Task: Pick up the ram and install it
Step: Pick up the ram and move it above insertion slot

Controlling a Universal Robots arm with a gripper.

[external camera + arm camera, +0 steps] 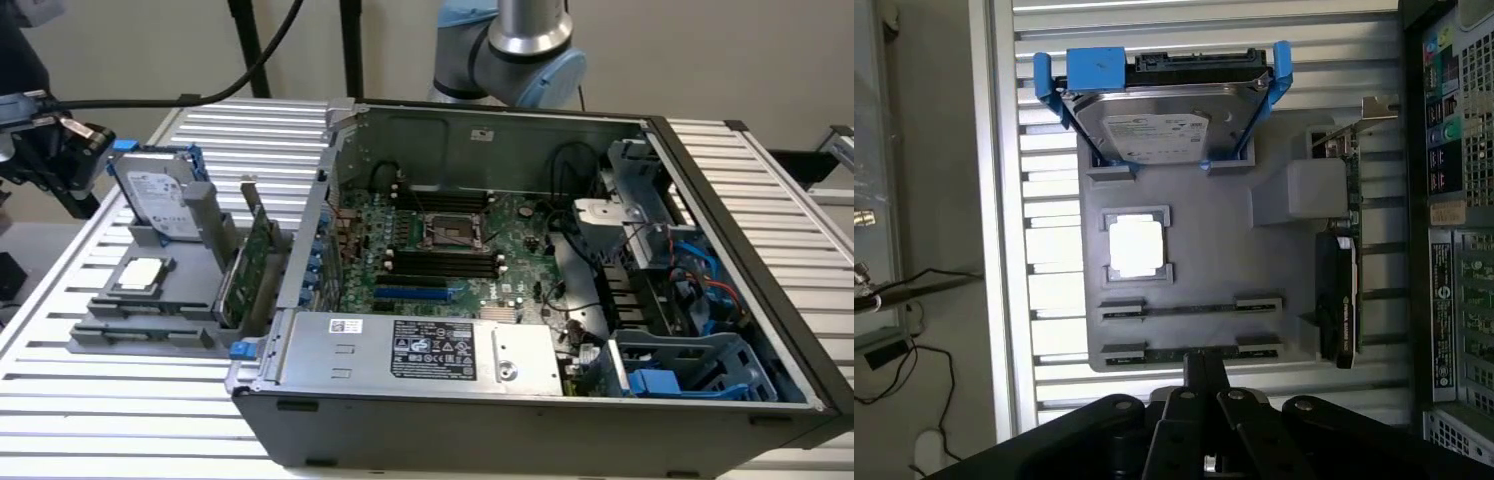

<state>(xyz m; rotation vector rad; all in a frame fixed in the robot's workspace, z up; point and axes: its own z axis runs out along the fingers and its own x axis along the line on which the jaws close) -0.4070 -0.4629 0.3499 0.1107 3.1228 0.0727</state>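
Note:
Two thin ram sticks stand on edge in the slots of a grey holder (1224, 250); one ram (1189, 310) is farther from the fingers and the other (1159, 352) sits just beyond their tips. My gripper (1204, 362) hangs well above the holder, its fingers together with nothing visible between them. In the exterior view the gripper (60, 150) is at the far left, above the holder (134, 335). The motherboard's dark memory slots (441, 265) lie inside the open computer case (534, 400).
The holder also carries a silver hard drive with blue rails (1159, 120), a square processor (1136, 247) and an upright green expansion card (1344, 300). The case wall (1454, 200) stands right beside the holder. Cables hang near the gripper in the exterior view.

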